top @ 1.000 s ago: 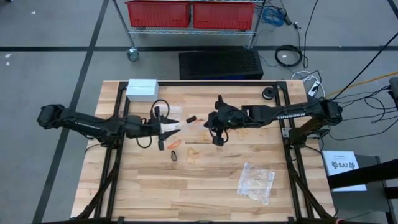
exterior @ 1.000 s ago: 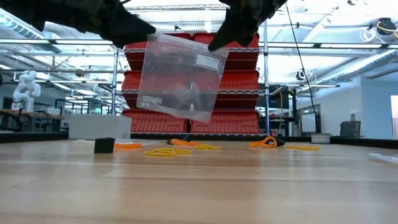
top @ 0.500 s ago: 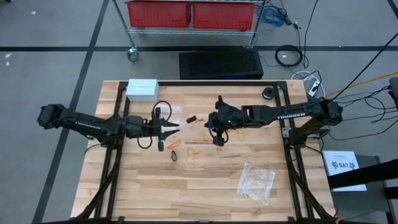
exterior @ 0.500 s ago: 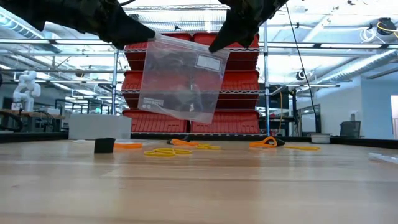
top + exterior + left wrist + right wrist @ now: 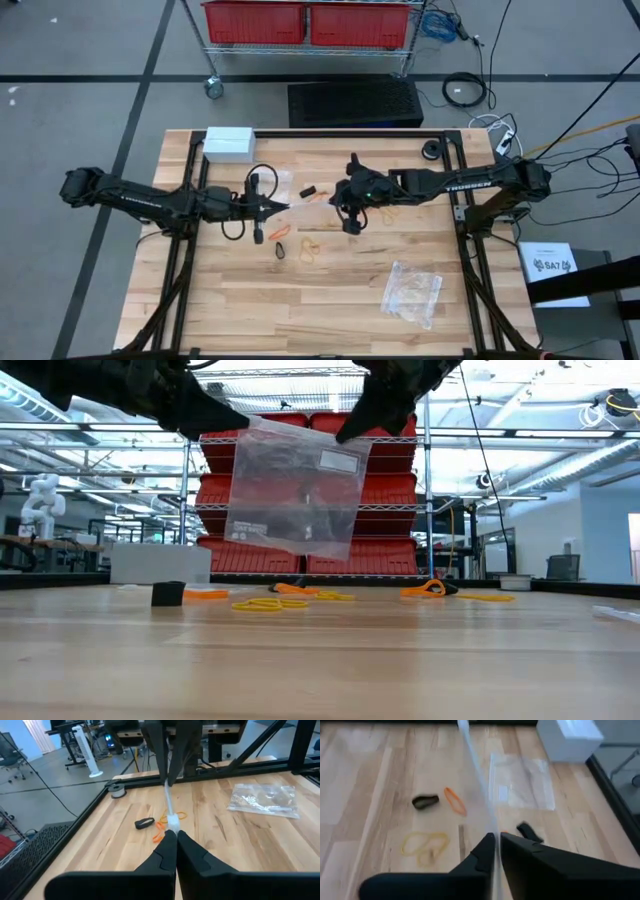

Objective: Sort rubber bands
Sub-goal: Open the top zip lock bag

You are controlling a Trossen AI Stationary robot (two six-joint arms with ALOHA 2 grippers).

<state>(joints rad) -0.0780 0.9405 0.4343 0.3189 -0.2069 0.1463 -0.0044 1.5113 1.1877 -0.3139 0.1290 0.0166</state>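
Observation:
A clear plastic bag (image 5: 295, 495) hangs in the air between my two grippers, above the middle of the table. My left gripper (image 5: 275, 207) is shut on its top left corner, and my right gripper (image 5: 345, 206) is starting to open on its top right corner. Rubber bands lie loose on the wood below: orange (image 5: 283, 231), black (image 5: 281, 250) and yellow (image 5: 312, 244) ones, with more (image 5: 385, 212) under my right arm. In the low view they show as a row (image 5: 262, 604) below the bag. My left gripper pinches the bag's top left corner (image 5: 170, 820) between its two fingers, coming nearly level from the table's left. The bag's edge runs on from the fingertips toward my other gripper. My right gripper has the bag's top edge between its barely open fingers at the other corner (image 5: 492, 827), slanting down from the table's right. The bag hangs below both grippers, clear of the table, its top edge (image 5: 300, 428) stretched between them.
A second clear bag (image 5: 412, 292) lies near the table's front right. A third one lies flat (image 5: 522, 782) beside a white box (image 5: 228, 142) at the far left. Black cables loop around my left arm (image 5: 235, 225).
My left gripper has shut on the bag's top left corner, where its fingers stood wide apart a second ago. The bag has swung a little toward the table's right at its lower end. Both arms have stayed in place.

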